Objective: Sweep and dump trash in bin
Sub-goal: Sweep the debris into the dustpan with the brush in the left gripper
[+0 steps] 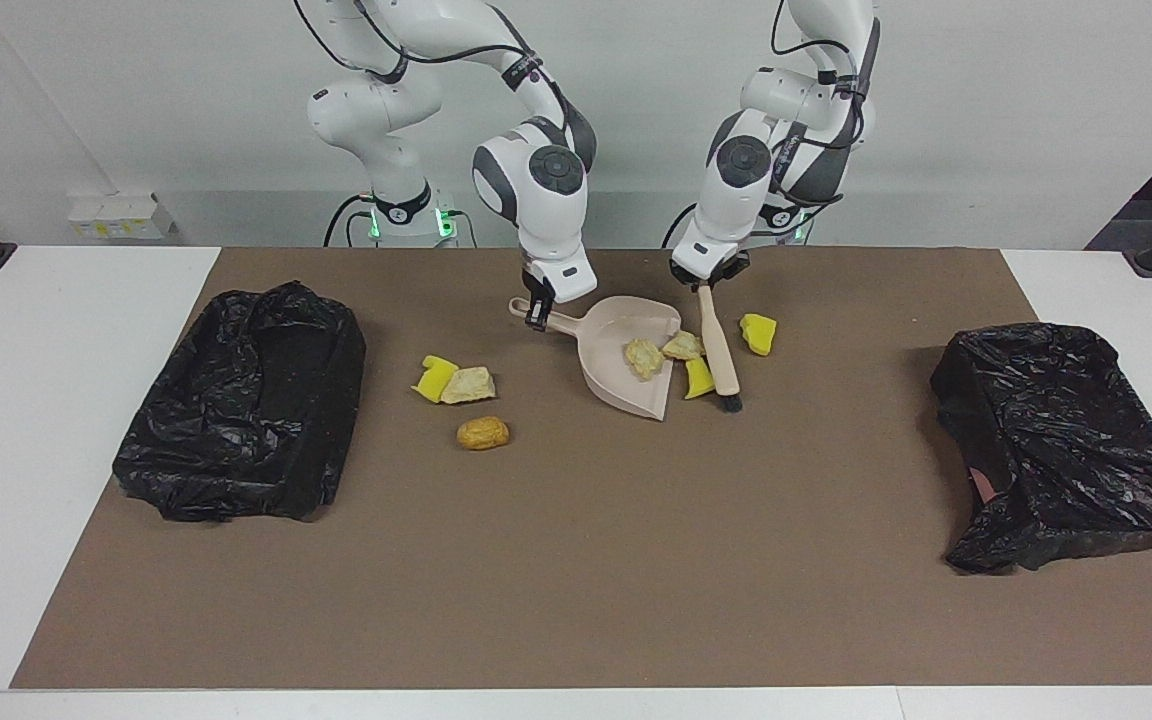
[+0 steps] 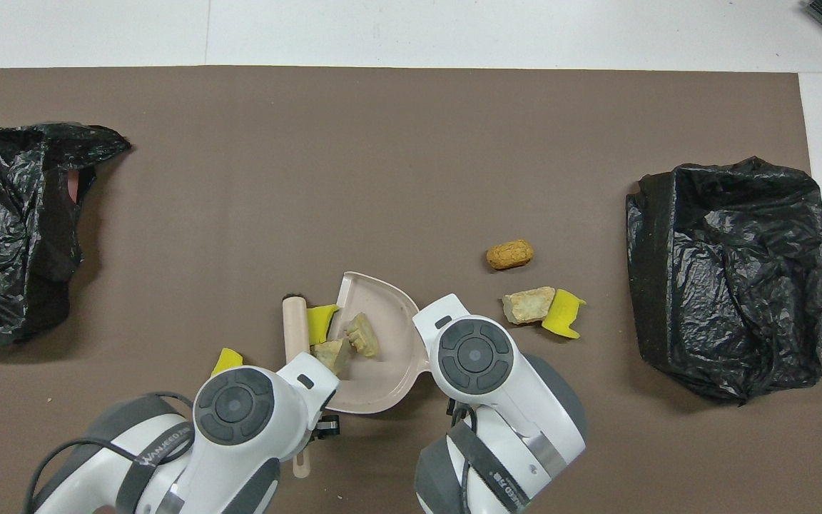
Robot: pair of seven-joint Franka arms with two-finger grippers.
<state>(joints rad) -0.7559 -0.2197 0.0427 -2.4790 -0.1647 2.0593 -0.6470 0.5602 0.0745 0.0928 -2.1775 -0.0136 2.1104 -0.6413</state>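
My right gripper (image 1: 537, 314) is shut on the handle of the beige dustpan (image 1: 626, 375), which rests on the mat. My left gripper (image 1: 708, 281) is shut on the brush (image 1: 719, 352), whose bristles sit at the pan's mouth. One beige chunk of trash (image 1: 643, 357) lies in the pan. Another chunk (image 1: 682, 346) and a yellow wedge (image 1: 699, 378) are pressed between brush and pan. A second yellow wedge (image 1: 758, 333) lies beside the brush toward the left arm's end. In the overhead view the brush (image 2: 295, 327), the dustpan (image 2: 386, 371) and both chunks (image 2: 362, 335) show.
A yellow wedge (image 1: 434, 377), a beige chunk (image 1: 468, 385) and a golden-brown lump (image 1: 483, 432) lie beside the pan toward the right arm's end. Black-bagged bins stand at the right arm's end (image 1: 246, 400) and the left arm's end (image 1: 1066, 440) of the brown mat.
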